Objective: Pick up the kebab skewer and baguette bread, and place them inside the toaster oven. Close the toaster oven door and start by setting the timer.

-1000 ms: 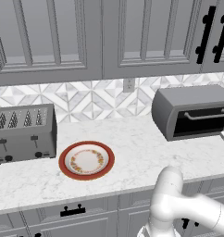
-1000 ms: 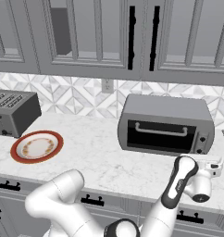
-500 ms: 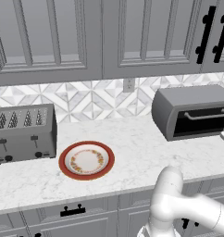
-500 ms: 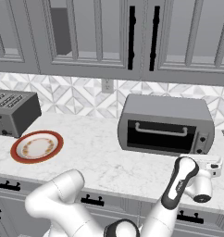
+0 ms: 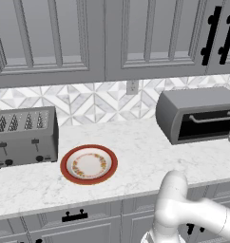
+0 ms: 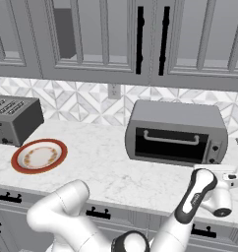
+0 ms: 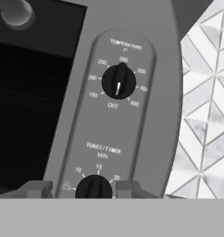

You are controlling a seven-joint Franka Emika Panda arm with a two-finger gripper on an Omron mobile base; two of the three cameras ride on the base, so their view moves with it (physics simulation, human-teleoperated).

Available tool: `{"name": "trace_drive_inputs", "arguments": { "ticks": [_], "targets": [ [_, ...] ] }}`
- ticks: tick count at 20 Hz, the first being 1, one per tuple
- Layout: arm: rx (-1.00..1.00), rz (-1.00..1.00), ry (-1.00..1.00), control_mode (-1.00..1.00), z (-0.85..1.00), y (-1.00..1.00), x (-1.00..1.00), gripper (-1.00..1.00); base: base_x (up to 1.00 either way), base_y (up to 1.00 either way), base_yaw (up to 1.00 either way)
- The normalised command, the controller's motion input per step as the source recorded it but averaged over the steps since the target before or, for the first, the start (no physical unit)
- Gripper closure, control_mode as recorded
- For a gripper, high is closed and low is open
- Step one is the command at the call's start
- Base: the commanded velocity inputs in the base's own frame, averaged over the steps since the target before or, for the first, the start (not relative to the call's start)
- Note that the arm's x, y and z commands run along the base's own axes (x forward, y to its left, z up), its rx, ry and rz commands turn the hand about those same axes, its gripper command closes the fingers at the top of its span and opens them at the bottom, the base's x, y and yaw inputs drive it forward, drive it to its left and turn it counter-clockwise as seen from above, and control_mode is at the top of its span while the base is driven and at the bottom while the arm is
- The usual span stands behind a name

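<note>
The end effector [image 7: 94, 189] stands open, its fingertips [image 7: 36, 189] flanking the lower knob [image 7: 94, 187] on the toaster oven [image 6: 176, 132] control panel, labelled "TOAST/TIMER MIN" with marks 10, 15, 20. Above it, the "TEMPERATURE F°" dial [image 7: 119, 81] points to OFF. The toaster oven door [image 7: 30, 102] lies left of the end effector, shut. Far left on the counter [image 6: 106, 167] sits a plate [image 6: 39, 156].

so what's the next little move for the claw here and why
Probably ease straight in and close on the timer knob, then turn it. In the hand view the claw straddles that knob, a fingertip on each side, under the TOAST/TIMER label. The toaster oven door looks shut and the plate is bare.
</note>
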Motion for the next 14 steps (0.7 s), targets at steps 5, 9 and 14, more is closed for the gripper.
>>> {"name": "trace_drive_inputs", "arguments": {
  "ticks": [5,9,14],
  "targets": [
    [0.00,0.09,-0.01,-1.00,0.00,-0.21,-0.06,1.00,0.00,0.00,0.00],
    [0.00,0.09,-0.01,-1.00,0.00,-0.21,-0.06,1.00,0.00,0.00,0.00],
    [0.00,0.08,0.00,-1.00,0.00,-0.12,-0.03,1.00,0.00,0.00,0.00]
  ]
}}
